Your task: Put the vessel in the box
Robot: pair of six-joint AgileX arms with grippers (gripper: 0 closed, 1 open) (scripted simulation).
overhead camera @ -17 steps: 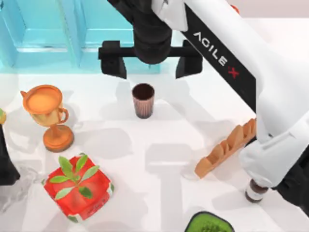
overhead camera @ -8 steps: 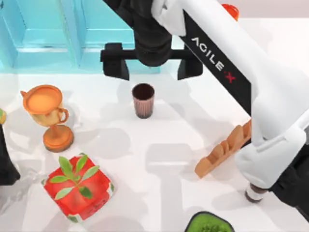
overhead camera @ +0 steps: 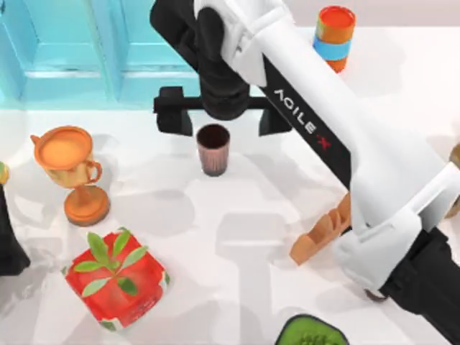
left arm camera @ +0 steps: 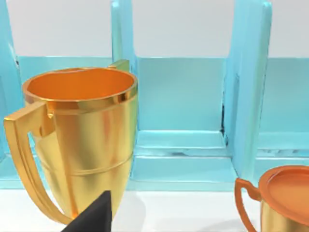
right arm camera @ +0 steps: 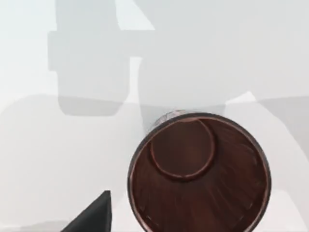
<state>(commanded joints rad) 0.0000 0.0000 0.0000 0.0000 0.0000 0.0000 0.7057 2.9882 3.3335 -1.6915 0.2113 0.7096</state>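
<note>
Top view: the right claw (overhead camera: 223, 115) hung spread wide just above the ribbed tumbler (overhead camera: 213, 149), which stood upright on the white desk (overhead camera: 237, 237), just in front of the turquoise box (overhead camera: 72, 65). The step was the approach; the next move likely called for descending and closing on the cup.

Left wrist view: the left arm sat parked near an orange goblet (left arm camera: 82, 140); its claw's state could not be told.

Right wrist view: the tumbler's dark interior (right arm camera: 198, 176) lay directly below.
</note>
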